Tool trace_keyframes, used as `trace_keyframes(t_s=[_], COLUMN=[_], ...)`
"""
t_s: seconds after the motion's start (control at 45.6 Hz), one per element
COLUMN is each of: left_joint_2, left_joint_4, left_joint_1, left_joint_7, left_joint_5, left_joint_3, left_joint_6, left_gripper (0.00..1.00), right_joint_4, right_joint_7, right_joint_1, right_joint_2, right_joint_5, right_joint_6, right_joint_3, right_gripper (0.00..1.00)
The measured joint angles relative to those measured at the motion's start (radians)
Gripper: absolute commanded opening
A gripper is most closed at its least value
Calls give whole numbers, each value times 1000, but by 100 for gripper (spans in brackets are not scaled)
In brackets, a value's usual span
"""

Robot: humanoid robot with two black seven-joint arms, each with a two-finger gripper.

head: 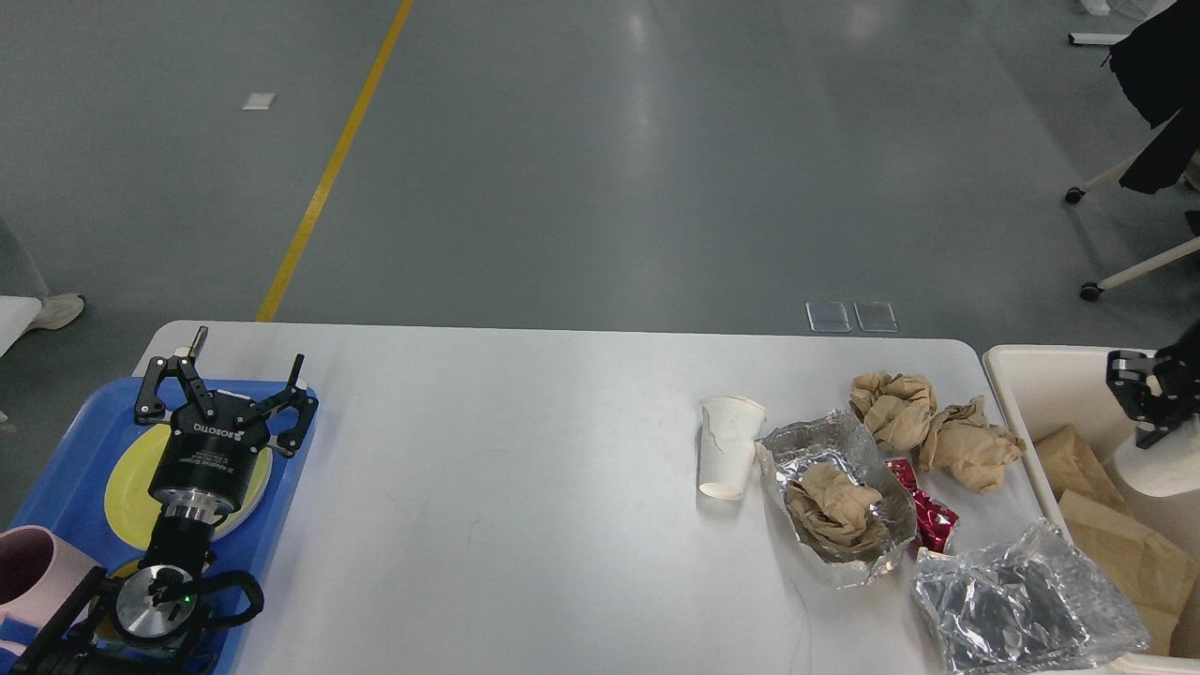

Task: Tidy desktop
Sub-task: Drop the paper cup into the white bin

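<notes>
The desktop (525, 525) is a wide white tabletop. Litter lies at its right end: a white paper cup (729, 448), a foil dish (877, 469) holding crumpled brown paper, two brown paper balls (895, 403), a red wrapper (928, 514) and a crumpled sheet of silver foil. My right gripper (1148, 398) is at the right edge, over the cream bin (1031, 375), shut on a second white cup (1162, 467). That cup is partly cut off by the frame. My left gripper (230, 389) stands open over the blue tray (70, 441), holding nothing.
On the blue tray lie a yellow plate (127, 487) and a pink mug (26, 562). Brown paper bags (1116, 534) lie in the cream bin. Chair legs on castors (1092, 292) stand on the grey floor at the far right.
</notes>
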Motion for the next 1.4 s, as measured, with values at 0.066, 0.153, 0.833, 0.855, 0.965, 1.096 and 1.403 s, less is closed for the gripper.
trace_keyframes(t_s=[0.066, 0.153, 0.833, 0.855, 0.965, 1.096, 1.403], left_joint_2=[0, 0, 0, 0, 0, 0, 0], left_joint_4=[0, 1, 0, 0, 0, 0, 1], left_joint_1=[0, 0, 0, 0, 0, 0, 0], left_joint_7=[0, 0, 0, 0, 0, 0, 0], left_joint_5=[0, 0, 0, 0, 0, 0, 0], left_joint_3=[0, 0, 0, 0, 0, 0, 0], left_joint_6=[0, 1, 2, 2, 2, 2, 2], left_gripper=[97, 97, 97, 97, 97, 97, 97], right_joint_4=[-120, -309, -1361, -1364, -1370, -1371, -1371], right_joint_7=[0, 1, 39, 40, 43, 44, 43], right_joint_1=[-116, -327, -1516, -1522, -1535, -1542, -1556], right_joint_2=[-41, -77, 312, 316, 324, 323, 319], right_joint_5=[-2, -4, -3, -3, -4, -5, -5], right_joint_6=[-4, -10, -419, -429, -456, -464, -484], right_joint_3=[17, 82, 636, 635, 631, 630, 630], right_gripper=[0, 0, 0, 0, 0, 0, 100])
